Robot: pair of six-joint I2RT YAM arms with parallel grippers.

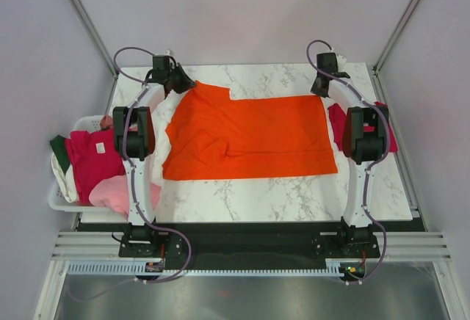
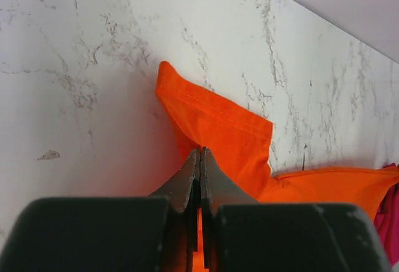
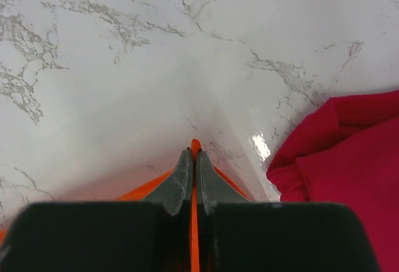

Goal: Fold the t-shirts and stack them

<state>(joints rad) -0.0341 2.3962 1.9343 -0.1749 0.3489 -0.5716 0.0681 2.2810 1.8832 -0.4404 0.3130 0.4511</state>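
Observation:
A bright orange t-shirt (image 1: 250, 136) lies spread across the marble table (image 1: 257, 195), its left part rumpled. At the shirt's far left corner my left gripper (image 1: 185, 84) is shut on the cloth. In the left wrist view, orange cloth (image 2: 218, 128) runs between the jaws of that gripper (image 2: 199, 150). My right gripper (image 1: 321, 89) is shut on the shirt's far right corner. The right wrist view shows a sliver of orange (image 3: 195, 144) pinched at that gripper's tips (image 3: 193, 152). A crimson red t-shirt (image 1: 387, 135) lies at the table's right edge, partly behind the right arm, and shows beside the right gripper (image 3: 349, 160).
A white plastic basket (image 1: 60, 201) stands off the table's left edge. It holds a magenta shirt (image 1: 94, 160), a light pink one (image 1: 110, 191), a dark green one (image 1: 59, 147) and a white one (image 1: 70, 180). The cell's walls stand close on both sides.

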